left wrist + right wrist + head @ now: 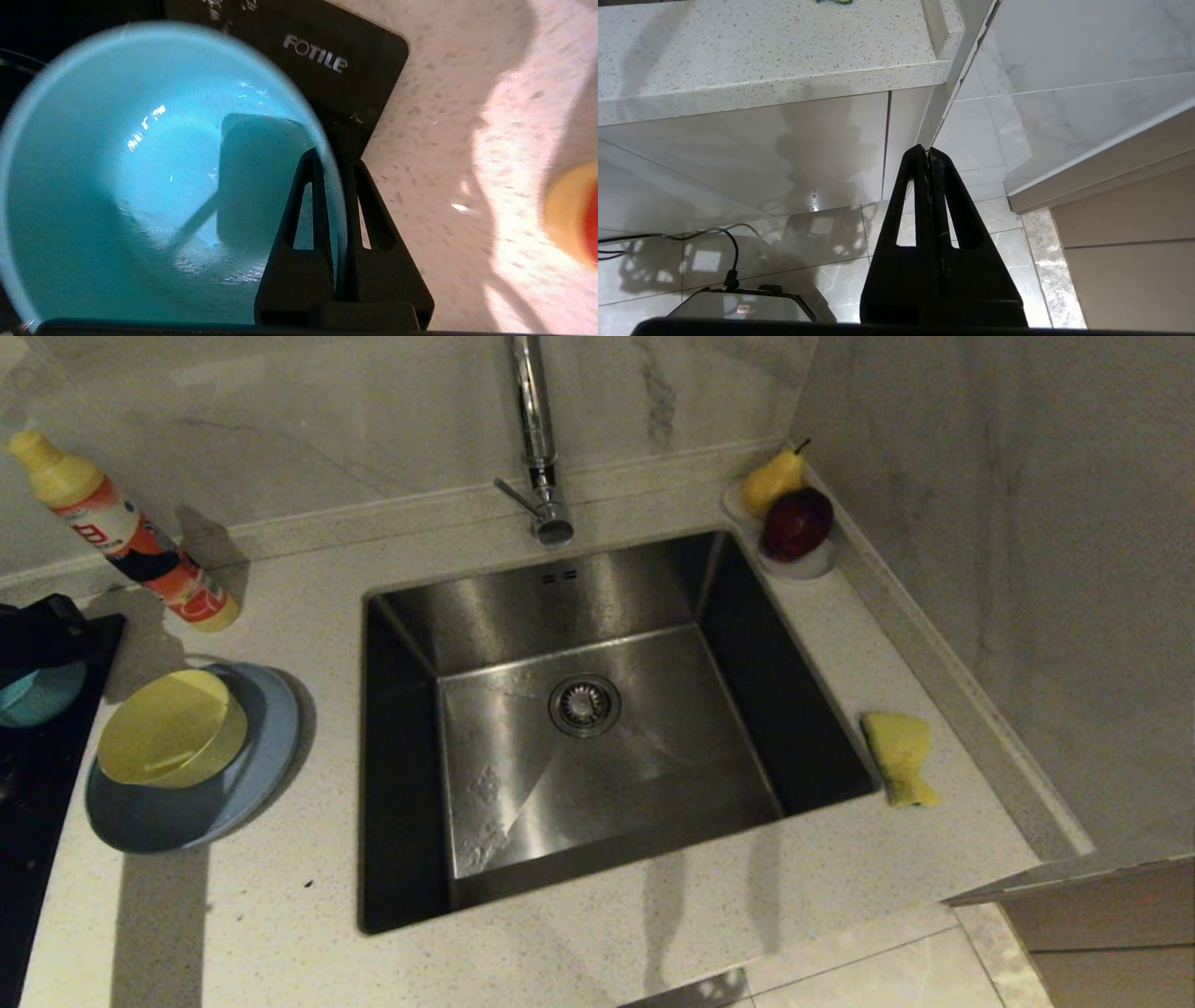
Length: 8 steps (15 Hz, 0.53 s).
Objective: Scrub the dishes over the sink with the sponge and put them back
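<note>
A steel sink (597,728) is set into a pale speckled countertop (280,915), seen from above, with its round strainer drain (584,705) in the middle of the basin floor. A tall chrome tap (534,439) rises from the counter behind the sink.

To the left of the sink a slate-blue plate (201,803) lies flat on the counter, and a pale-yellow bowl (171,728) sits on it, upright. Further left of the sink, at the edge of a black cooktop (37,803), part of a teal bowl (37,695) shows beneath a dark arm. A bottle of dish soap (121,532) with a yellow cap stands on the counter behind the plate, left of the tap.

The left gripper (338,158) has its jaws clamped on the rim of the teal bowl (140,177), one finger inside the wall and the other outside, over the corner of the cooktop (336,56).

To the right of the sink, just beside its rim, the yellow sponge (899,756) lies on the counter. At the sink's far right corner a small white dish (803,565) holds a yellow pear (773,481) and a dark red apple (796,523).

The right gripper (928,156) hangs out past the counter edge, well away from the sink, its jaws pressed together on nothing, above a tiled floor (831,252).
</note>
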Available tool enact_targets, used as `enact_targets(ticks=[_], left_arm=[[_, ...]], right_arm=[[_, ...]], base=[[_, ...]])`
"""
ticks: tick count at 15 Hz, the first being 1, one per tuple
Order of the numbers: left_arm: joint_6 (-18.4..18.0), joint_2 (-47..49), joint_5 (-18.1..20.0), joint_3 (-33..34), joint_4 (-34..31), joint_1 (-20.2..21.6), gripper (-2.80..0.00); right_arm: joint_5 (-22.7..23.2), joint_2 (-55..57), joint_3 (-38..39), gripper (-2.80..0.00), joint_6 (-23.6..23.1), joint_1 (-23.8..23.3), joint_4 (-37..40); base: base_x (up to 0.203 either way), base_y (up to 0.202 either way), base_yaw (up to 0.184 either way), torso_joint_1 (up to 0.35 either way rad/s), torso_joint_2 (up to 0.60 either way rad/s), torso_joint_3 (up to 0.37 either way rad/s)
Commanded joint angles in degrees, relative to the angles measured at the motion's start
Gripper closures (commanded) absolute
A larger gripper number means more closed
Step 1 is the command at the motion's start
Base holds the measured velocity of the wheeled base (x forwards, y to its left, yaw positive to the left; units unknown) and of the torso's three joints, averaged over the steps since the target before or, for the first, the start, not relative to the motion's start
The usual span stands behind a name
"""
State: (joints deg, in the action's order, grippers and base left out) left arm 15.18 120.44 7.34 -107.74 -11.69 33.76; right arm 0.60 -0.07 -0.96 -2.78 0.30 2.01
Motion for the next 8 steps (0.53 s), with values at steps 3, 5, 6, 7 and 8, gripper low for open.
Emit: enact_targets(ticks=[3,5,6,7,8], left_arm=[[-0.2,-7.7,0.8,0.1,-6.6,0.0,0.0],[-0.2,-11.2,2.8,0.1,-10.9,0.0,0.0],[-0.3,-13.1,3.5,0.3,-13.6,0.0,0.0],[-0.3,-15.0,4.7,0.5,-15.8,-0.1,0.0],[-0.3,-16.8,6.3,0.9,-18.1,-0.1,0.0]], right_arm=[[0.0,-0.1,0.0,0.0,0.0,0.0,0.0],[0.0,-0.1,0.0,0.0,0.0,0.0,0.0],[0.0,-0.1,0.0,0.0,0.0,0.0,0.0],[0.0,-0.1,0.0,0.0,0.0,0.0,0.0],[0.0,-0.1,0.0,0.0,0.0,0.0,0.0]], base=[[0.0,0.0,0.0,0.0,0.0,0.0],[0.0,0.0,0.0,0.0,0.0,0.0],[0.0,0.0,0.0,0.0,0.0,0.0],[0.0,0.0,0.0,0.0,0.0,0.0],[0.0,0.0,0.0,0.0,0.0,0.0]])
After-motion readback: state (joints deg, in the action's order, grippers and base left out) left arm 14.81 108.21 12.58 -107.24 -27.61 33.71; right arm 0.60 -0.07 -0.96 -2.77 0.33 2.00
